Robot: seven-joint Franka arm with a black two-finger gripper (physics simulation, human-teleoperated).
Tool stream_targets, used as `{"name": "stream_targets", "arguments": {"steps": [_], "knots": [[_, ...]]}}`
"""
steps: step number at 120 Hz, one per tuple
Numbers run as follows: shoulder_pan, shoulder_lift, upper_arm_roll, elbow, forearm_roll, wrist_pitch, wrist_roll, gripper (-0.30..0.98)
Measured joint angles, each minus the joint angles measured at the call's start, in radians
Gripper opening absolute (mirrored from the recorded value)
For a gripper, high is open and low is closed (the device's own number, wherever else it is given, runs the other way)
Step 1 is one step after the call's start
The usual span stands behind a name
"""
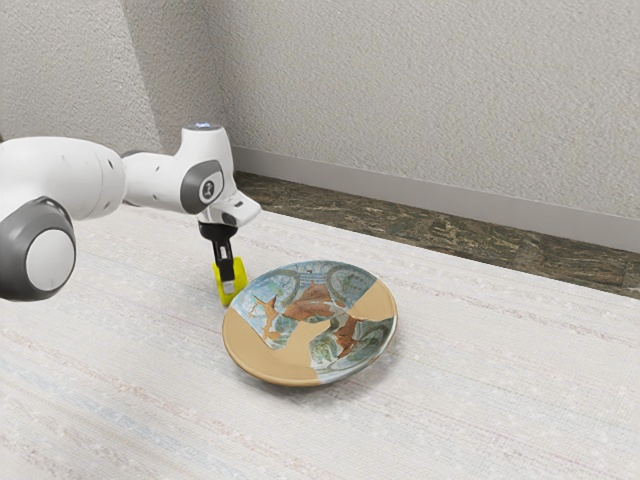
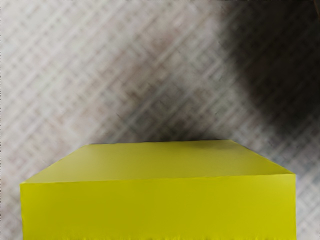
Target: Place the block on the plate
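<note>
Claw state: the claw (image 1: 229,284) is closed on the yellow block (image 1: 240,283), judged from the finger laid along the block's near face and the block's position directly under the hand in the wrist view; the far finger is hidden behind the block. Block location: between the fingertips, just beside the decorated plate (image 1: 268,364), outside its rim. Clock directions below refer to the exterior view, with 12 o'clock at its top. The block lies off the plate's 10 o'clock edge; from the claw, the plate's centre lies toward 4 o'clock. The block's longer visible dimension runs roughly upright, with a slight lean. The soft shadow beneath it on the pale worktop (image 1: 480,400) suggests a small clearance, but the amount cannot be confirmed. Next step, as judged: raise the block above the rim, then traverse toward 4 o'clock until it is over the plate's centre. Caution: a low traverse could catch the raised rim and push the plate or twist the block. Lower vertically before release.
</note>
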Motion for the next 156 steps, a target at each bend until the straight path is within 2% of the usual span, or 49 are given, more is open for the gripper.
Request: {"name": "stream_targets", "arguments": {"steps": [25,45,74,103,156], "knots": [[-0.001,-0.039,0.000,-0.011,0.011,-0.001,-0.007,0.42],[-0.005,-0.146,-0.006,-0.057,0.016,-0.007,-0.017,0.41],[-0.167,-0.255,-0.004,-0.134,0.030,-0.012,-0.054,0.42],[-0.256,-0.269,-0.044,-0.226,0.042,0.003,-0.123,0.41],[-0.260,-0.235,-0.099,-0.261,0.048,0.058,-0.231,0.41]]}}
